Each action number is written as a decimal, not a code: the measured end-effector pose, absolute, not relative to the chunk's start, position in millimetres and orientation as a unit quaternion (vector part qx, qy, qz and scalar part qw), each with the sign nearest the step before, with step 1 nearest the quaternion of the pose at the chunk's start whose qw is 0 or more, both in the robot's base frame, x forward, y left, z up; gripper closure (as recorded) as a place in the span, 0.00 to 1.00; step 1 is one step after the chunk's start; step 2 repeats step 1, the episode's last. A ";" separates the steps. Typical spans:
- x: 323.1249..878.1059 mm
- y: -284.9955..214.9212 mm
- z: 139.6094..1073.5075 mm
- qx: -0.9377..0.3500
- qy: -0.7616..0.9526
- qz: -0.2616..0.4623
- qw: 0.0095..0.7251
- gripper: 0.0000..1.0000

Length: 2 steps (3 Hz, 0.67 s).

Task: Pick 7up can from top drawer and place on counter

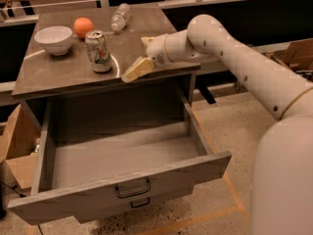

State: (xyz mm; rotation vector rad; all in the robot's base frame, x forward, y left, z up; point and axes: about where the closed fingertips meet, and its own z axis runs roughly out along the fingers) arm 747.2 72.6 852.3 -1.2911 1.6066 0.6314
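White arm stretched over counter, hand spread, empty, near upright 7up can, apart

The tabletop fills the upper left of the frame. On it the 7up can stands upright near the front edge. A bowl sits to its left, an orange just behind it, and a plastic bottle lies further back towards the right. The claw hangs right of the can, apart from it, over the tabletop's front right part, fingers spread. Below, the top drawer stands pulled out towards the bottom of the frame, above a lower drawer front.
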 end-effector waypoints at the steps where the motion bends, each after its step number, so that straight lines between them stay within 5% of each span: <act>1: 740.8 16.0 854.7 -0.495 0.697 0.213 0.473 0.00; 2: 740.8 16.0 854.7 -0.495 0.697 0.213 0.473 0.00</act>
